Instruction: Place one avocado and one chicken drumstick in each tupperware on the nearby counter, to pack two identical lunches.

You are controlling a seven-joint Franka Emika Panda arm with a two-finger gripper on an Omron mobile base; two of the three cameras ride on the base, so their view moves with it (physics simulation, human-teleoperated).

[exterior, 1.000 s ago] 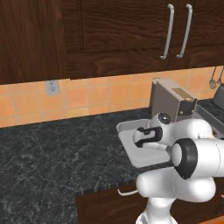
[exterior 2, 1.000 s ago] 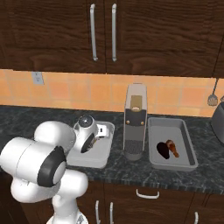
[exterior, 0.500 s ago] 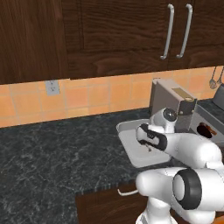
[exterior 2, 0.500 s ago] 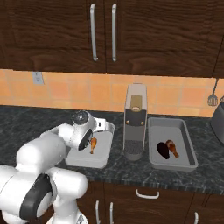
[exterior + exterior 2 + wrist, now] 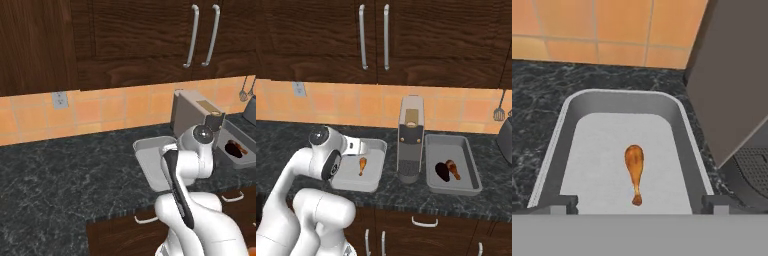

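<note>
Hand view, left tupperware [image 5: 557, 140]: lying across the middle of the frame on the dark speckled counter [image 5: 532, 100], its long side running away toward the orange tiled wall [image 5: 602, 30] at the top.
Hand view, chicken drumstick [image 5: 634, 170]: lying alone on the tray floor at centre, thick end toward the wall, bone end toward the bottom of the frame.
Hand view, pincer [image 5: 640, 206]: standing wide open, one fingertip showing at lower left and one at lower right, gripping nothing; the drumstick is lying between and beyond them, untouched.
Hand view, grey appliance [image 5: 732, 80]: rising at the right of the frame, just beside the tray's right rim.
Right base view, left to right: the white arm [image 5: 321, 160] is reaching over the left tray [image 5: 376, 150] at centre left, where the drumstick [image 5: 362, 164] is lying; the tall grey appliance [image 5: 410, 145] is standing at centre, between the trays.
Right base view, right tupperware [image 5: 468, 150]: sitting right of centre, holding a dark avocado [image 5: 442, 171] and a second drumstick [image 5: 452, 169] touching it.
Left base view: the arm [image 5: 190, 160] is covering much of the left tray [image 5: 145, 150] at centre right.
</note>
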